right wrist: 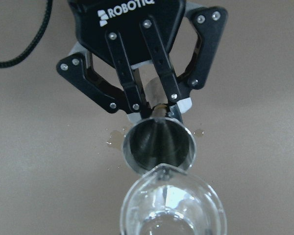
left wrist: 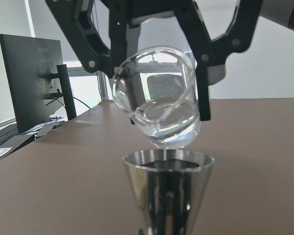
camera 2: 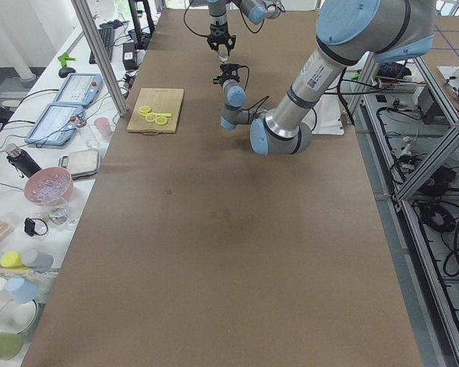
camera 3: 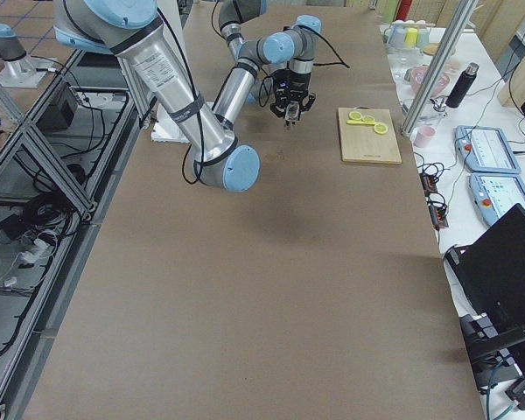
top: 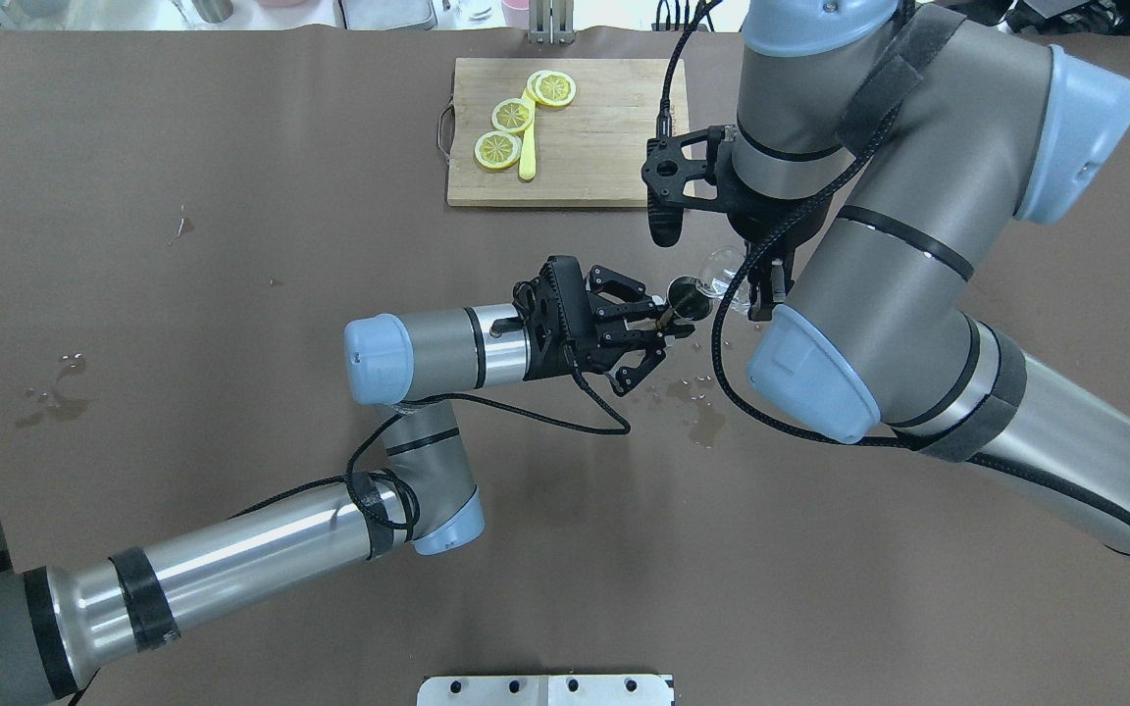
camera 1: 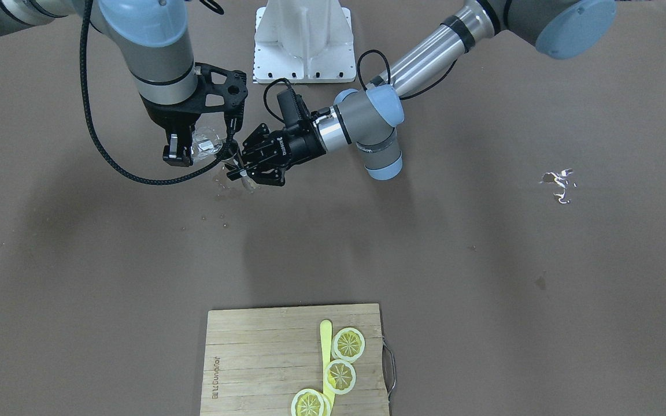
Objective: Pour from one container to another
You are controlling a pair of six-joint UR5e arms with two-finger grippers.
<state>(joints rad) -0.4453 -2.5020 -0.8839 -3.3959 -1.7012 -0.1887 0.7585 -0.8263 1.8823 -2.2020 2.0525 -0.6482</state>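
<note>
Two robot arms meet above a brown table (top: 231, 245), a little on the robot's right of its middle. The steel jigger (left wrist: 167, 196) is held upright in the air by the left claw (top: 668, 320), whose fingers are closed narrowly on the jigger's thin waist, with the open upper cone facing up. The clear glass (left wrist: 159, 98) is gripped across its sides by the right claw (camera 1: 201, 147), which points downward. The glass is tipped over, with its mouth turned toward the left claw, and is held just above the jigger's open rim. Whether the two touch cannot be told. A little clear liquid is seen lying in the low side of the glass. Small wet spots (top: 700, 417) are seen on the table beneath the two claws. At the far edge of the table lies a wooden cutting board (top: 604, 147), with lemon slices (top: 514, 115) and a thin yellow stick (top: 528, 152) on it.
</note>
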